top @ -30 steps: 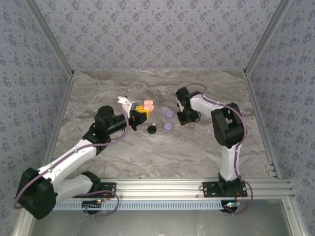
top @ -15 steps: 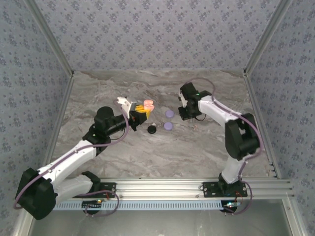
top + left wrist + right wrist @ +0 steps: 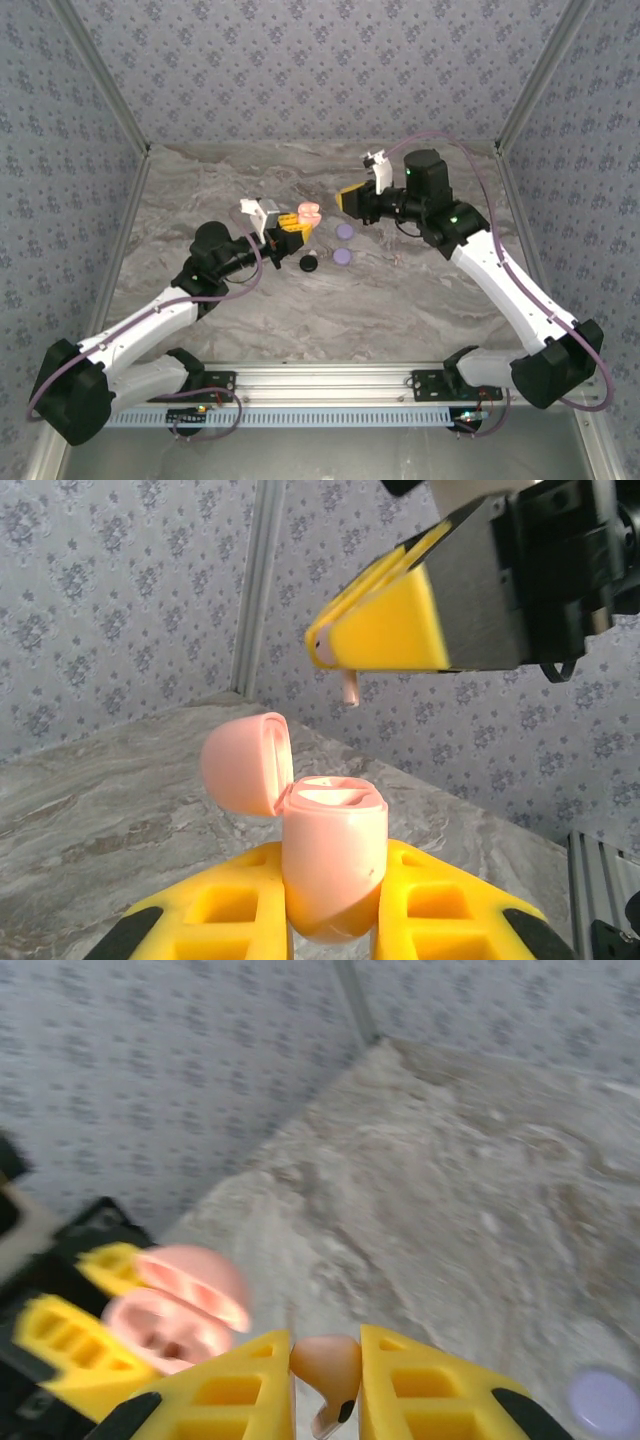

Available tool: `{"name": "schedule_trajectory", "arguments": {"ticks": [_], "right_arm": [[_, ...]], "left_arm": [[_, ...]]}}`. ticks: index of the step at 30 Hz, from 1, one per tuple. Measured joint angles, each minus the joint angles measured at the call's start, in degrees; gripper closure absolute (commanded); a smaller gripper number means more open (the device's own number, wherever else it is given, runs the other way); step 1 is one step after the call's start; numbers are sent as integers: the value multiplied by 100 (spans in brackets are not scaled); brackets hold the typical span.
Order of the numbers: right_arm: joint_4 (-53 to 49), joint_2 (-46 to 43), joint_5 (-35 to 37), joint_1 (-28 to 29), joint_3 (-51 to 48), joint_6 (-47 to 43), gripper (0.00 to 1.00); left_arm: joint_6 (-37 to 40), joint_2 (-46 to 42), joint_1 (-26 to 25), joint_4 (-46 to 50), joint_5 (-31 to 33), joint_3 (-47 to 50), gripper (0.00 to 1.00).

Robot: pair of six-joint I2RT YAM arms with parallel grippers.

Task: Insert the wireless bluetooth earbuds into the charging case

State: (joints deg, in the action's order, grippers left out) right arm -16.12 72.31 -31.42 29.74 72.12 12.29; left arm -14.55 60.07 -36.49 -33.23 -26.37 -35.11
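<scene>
While your right jaws pinched an earbud (image 3: 328, 1360), left jaws pinching the open case (image 3: 335, 855),
misalignment risked a drop.

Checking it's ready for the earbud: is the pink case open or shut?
Open: the case shows its lid swung back off the top.

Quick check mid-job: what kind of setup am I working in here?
Likely a purpose-built robot test cell: patterned wall panels box in a marble-look tabletop, and an aluminium rail runs along its near edge.
</scene>
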Motion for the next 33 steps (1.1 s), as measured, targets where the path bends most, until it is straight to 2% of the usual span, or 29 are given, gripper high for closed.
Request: {"name": "schedule_trajectory", "arguments": {"ticks": [4, 11, 33], "right_arm": [[304, -7, -236, 304, 0, 168, 79], [535, -7, -247, 597, -11, 256, 79], [605, 140, 105, 809, -105, 229, 79]], "left_arm": [[15, 2, -59, -26, -26, 0, 100], [15, 2, -81, -50, -44, 0, 100], [17, 122, -157, -127, -63, 0, 100]]}}
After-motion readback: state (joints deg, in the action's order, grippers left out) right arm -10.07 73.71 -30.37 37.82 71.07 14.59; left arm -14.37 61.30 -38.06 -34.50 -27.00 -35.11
